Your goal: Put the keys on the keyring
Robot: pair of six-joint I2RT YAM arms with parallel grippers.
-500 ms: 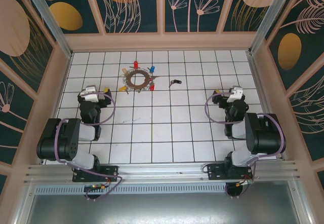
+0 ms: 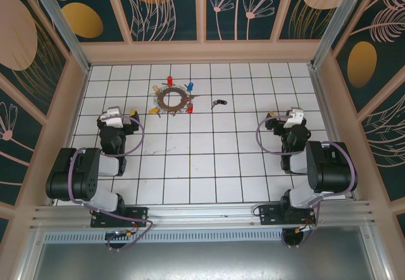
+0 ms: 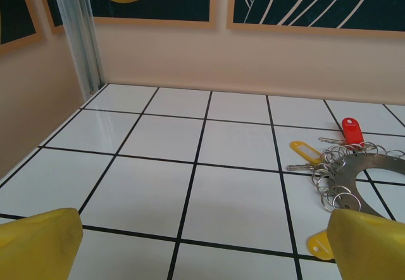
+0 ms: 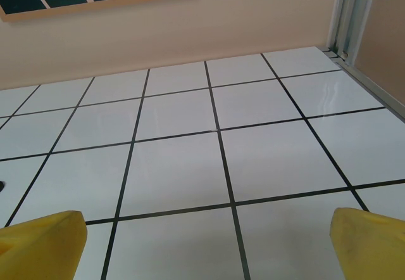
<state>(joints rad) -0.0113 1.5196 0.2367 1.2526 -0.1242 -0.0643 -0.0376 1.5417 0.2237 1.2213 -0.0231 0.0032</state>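
A white tiled table (image 2: pixel 209 159) sits inside walls painted with leaf patterns, and two black robot arms are folded at its near edge. The keyring (image 2: pixel 172 99), a flat brownish-grey metal ring with a wide hole, lies flat on the far half of the table, a little left of centre. Keys fan out around its rim: a red-tagged key (image 2: pixel 169 80) at the far side, a blue-tagged key (image 2: pixel 189 87) at the far right, and a yellow-tagged key (image 2: pixel 154 110) at the near left. Whether each is hooked on, I cannot tell. A black-headed key (image 2: pixel 219 103) lies alone on the tiles just right of the ring, not touching it. The left gripper (image 3: pixel 202 251) hangs low over the tiles, nearer than the ring and to its left, clear of it. Its yellow fingers (image 3: pixel 38 242) are spread wide over bare tile. From its wrist camera, the ring lies ahead and to the right, with small split rings (image 3: pixel 332 182) bunched along its edge. The right gripper (image 4: pixel 205 242) is at the right side of the table, well apart from the ring and the black-headed key. Its yellow fingers are likewise spread wide, with bare tiles ahead up to the back wall (image 4: pixel 190 26).
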